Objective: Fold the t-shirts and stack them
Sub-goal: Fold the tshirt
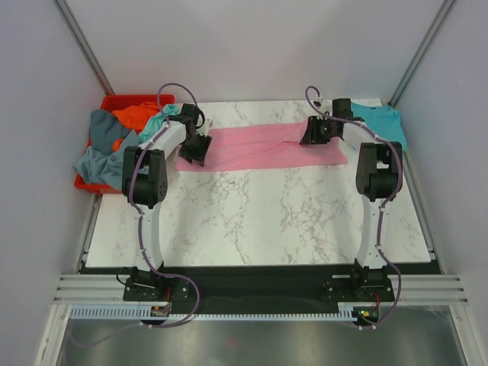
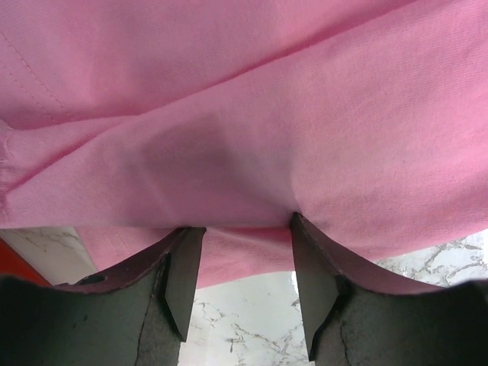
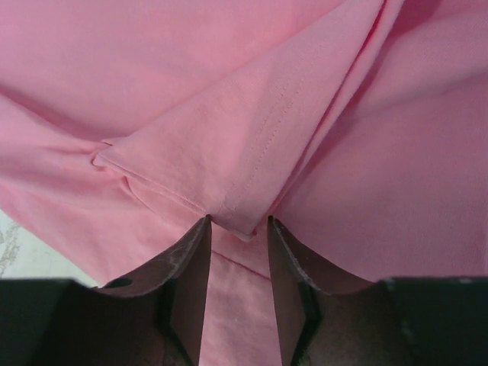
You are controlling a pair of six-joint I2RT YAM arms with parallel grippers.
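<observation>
The pink t-shirt (image 1: 259, 146) lies stretched in a long band across the back of the marble table (image 1: 267, 213). My left gripper (image 1: 194, 150) hovers low over its left end. In the left wrist view the jaws (image 2: 244, 225) stand apart, with the shirt's near edge (image 2: 244, 259) lying between the tips. My right gripper (image 1: 315, 133) is over the shirt's right end. There the jaws (image 3: 238, 221) are apart, with a folded, stitched corner (image 3: 244, 213) of the pink cloth between the tips. A teal t-shirt (image 1: 381, 122) lies at the back right corner.
A red bin (image 1: 114, 103) stands at the table's back left corner. It holds a heap of grey-blue (image 1: 99, 149), orange (image 1: 137, 116) and mint (image 1: 156, 122) shirts. Grey walls and metal posts close in the back and sides.
</observation>
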